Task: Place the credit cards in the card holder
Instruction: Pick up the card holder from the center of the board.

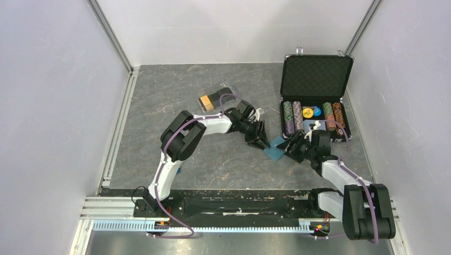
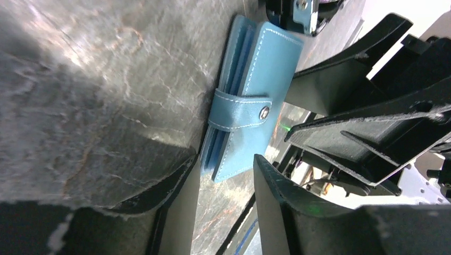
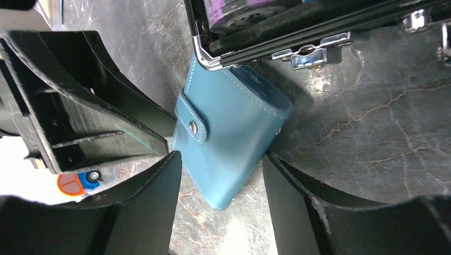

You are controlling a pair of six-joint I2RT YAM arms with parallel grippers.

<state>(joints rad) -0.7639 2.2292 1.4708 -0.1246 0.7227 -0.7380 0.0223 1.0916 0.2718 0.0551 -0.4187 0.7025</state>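
The card holder [image 1: 275, 150] is a teal-blue wallet, closed with its snap tab fastened, lying on the table against the front edge of the chip case. It shows in the left wrist view [image 2: 250, 101] and the right wrist view [image 3: 228, 138]. My left gripper [image 1: 260, 139] is open just left of it, its near end at my fingertips [image 2: 223, 178]. My right gripper [image 1: 294, 146] is open just right of it, one wallet corner between my fingers [image 3: 220, 178]. Neither holds anything. The credit cards, orange [image 1: 206, 101] and black [image 1: 224, 94], lie at the back.
The cards sit in a clear plastic tray [image 1: 216, 104] behind the left arm. An open black chip case [image 1: 314, 79] with chip stacks stands at the back right; its metal rim [image 3: 276, 50] touches the wallet. The two grippers face each other closely. White walls enclose the table.
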